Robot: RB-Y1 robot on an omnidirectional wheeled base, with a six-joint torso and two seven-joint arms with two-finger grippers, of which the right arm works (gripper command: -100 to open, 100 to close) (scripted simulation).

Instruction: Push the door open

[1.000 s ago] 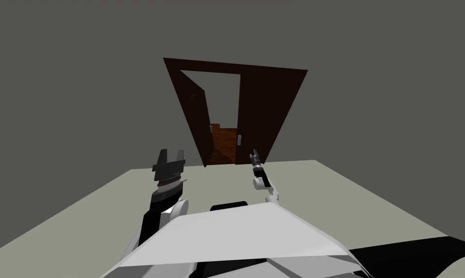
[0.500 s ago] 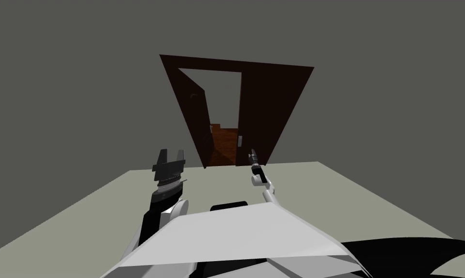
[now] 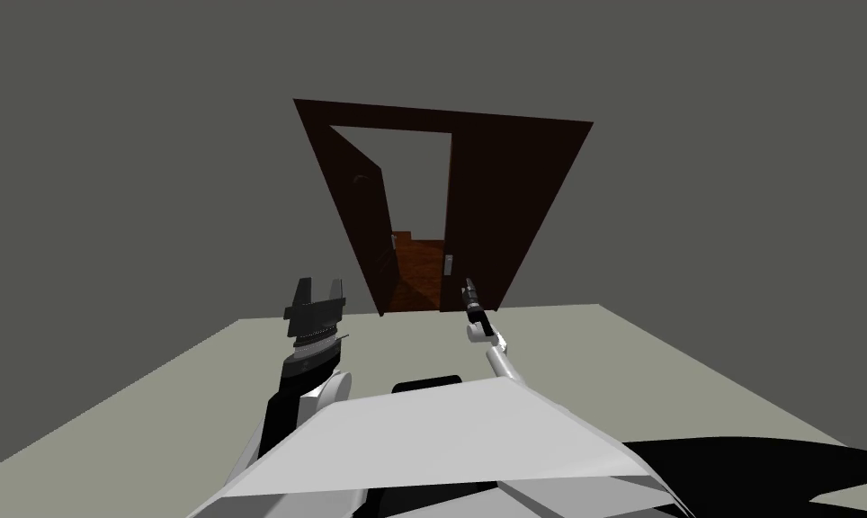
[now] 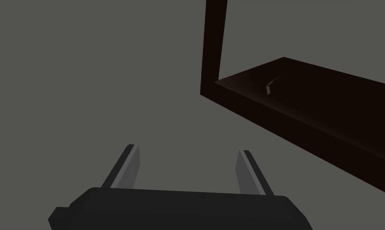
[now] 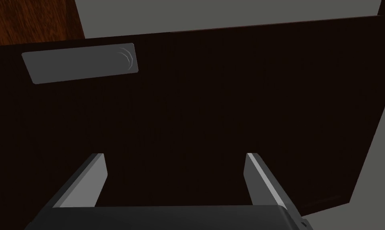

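Nearer the door (image 3: 499, 198) than a second ago, right gripper (image 5: 175, 155) reaching further forward | dark brown leaf stands straight ahead, gripper aimed at it, fingers spread wide, empty | I judge it stiff, heavy, hinged: push flat beside grey plate (image 5: 80, 63), no grip | left gripper (image 3: 319, 286) wide, idle.
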